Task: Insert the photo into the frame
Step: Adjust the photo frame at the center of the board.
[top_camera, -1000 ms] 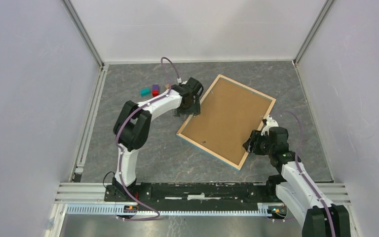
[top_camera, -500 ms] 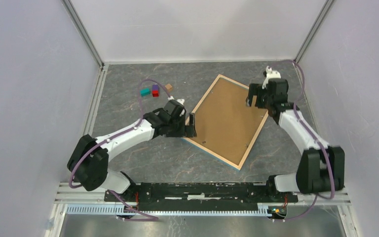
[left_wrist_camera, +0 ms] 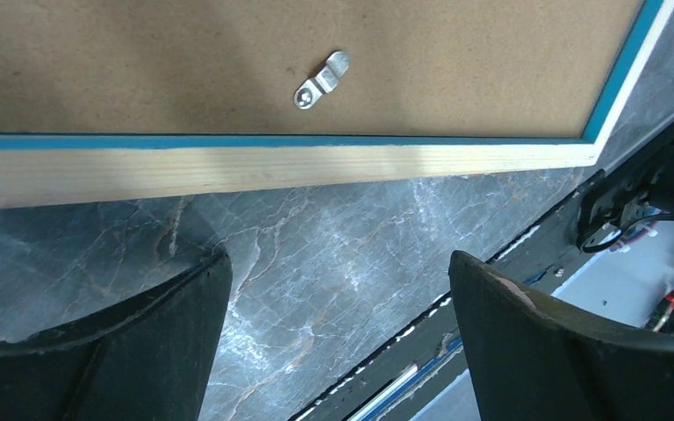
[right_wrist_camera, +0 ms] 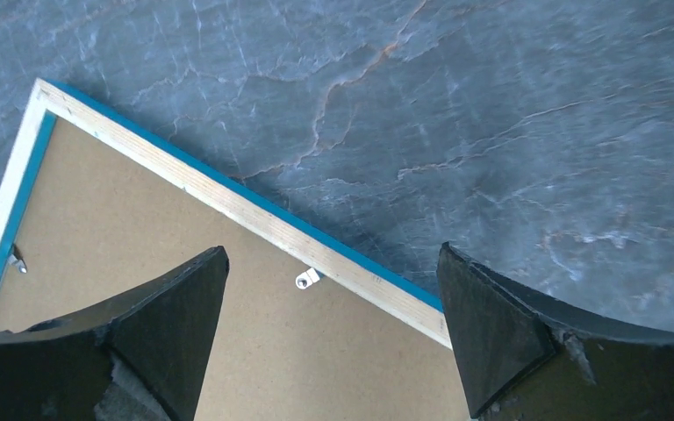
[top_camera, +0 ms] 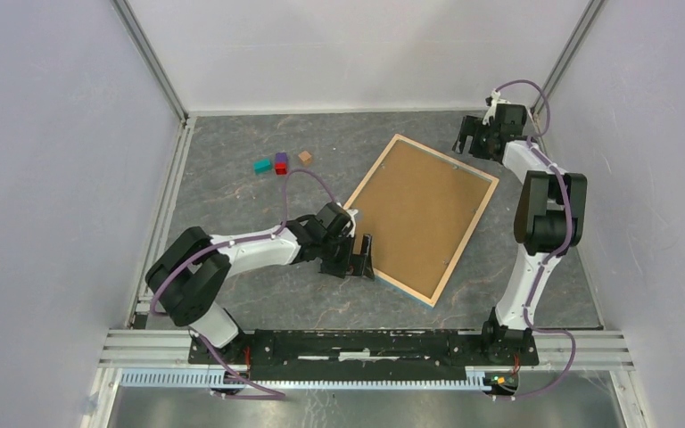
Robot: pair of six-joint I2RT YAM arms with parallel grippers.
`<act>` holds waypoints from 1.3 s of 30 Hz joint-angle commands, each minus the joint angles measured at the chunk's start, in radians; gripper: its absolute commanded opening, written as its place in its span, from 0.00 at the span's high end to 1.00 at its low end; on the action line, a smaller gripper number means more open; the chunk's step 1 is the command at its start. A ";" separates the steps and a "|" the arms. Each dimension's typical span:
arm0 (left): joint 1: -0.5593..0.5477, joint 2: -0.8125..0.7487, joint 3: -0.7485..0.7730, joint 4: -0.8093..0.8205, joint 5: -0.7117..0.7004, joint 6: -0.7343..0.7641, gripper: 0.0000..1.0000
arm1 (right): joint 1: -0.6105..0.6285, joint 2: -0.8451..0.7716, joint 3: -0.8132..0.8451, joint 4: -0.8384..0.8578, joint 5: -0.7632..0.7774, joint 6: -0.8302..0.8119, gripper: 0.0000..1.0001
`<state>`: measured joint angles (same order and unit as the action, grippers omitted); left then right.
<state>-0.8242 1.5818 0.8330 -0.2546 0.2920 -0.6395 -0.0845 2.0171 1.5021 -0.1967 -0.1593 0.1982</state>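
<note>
Four small blocks [top_camera: 281, 164] sit toward the far left of the grey table [top_camera: 250, 285]. The left gripper [top_camera: 355, 264] is low beside the near-left edge of the frame [top_camera: 466, 242], jaws wide apart with nothing between them. In its wrist view the pale wood edge runs across just ahead of the fingers [left_wrist_camera: 132, 351]. The frame lies askew mid-table, back up, blue showing along its rim, with the brown board [top_camera: 419, 214] set in it and a metal clip [left_wrist_camera: 322, 82] on the board. The right gripper [top_camera: 470, 145] hangs at the frame's far edge near the right corner, jaws apart, holding nothing.
</note>
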 commanded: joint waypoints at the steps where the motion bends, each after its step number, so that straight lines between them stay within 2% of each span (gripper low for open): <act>1: 0.007 0.031 0.024 0.034 0.039 -0.028 0.00 | 0.002 0.055 0.049 -0.019 -0.090 -0.009 0.06; 6: 0.040 0.069 0.029 0.015 0.043 -0.052 0.00 | 0.000 0.105 0.041 -0.045 -0.114 0.006 0.08; 13: 0.108 0.108 0.041 0.040 0.063 -0.104 0.00 | 0.000 -0.058 -0.232 0.016 -0.095 0.037 0.11; 18: 0.177 0.156 0.080 0.022 0.042 -0.131 0.00 | 0.001 -0.260 -0.514 0.056 -0.043 0.084 0.12; 20: 0.195 0.179 0.119 -0.024 0.014 -0.113 0.00 | 0.000 -0.353 -0.651 0.086 -0.038 0.120 0.16; 25: 0.202 0.270 0.270 -0.132 -0.007 -0.062 0.00 | 0.002 -0.601 -1.032 0.222 -0.082 0.247 0.18; 28: 0.203 0.323 0.369 -0.171 -0.002 -0.044 0.00 | 0.002 -0.715 -1.164 0.239 -0.070 0.272 0.20; 31: 0.203 0.323 0.410 -0.242 -0.084 -0.062 0.00 | 0.001 -0.815 -1.210 0.211 -0.013 0.269 0.20; 34: 0.203 0.295 0.408 -0.380 -0.211 -0.199 0.04 | 0.002 -0.880 -1.217 0.180 0.030 0.229 0.20; 39: 0.187 0.217 0.318 -0.378 -0.184 -0.434 0.13 | 0.002 -0.915 -1.187 0.088 0.120 0.149 0.19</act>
<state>-0.6090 1.8484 1.1984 -0.6792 0.1379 -0.8562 -0.1085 1.1065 0.3248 0.1074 -0.0044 0.3462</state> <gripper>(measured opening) 0.910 0.807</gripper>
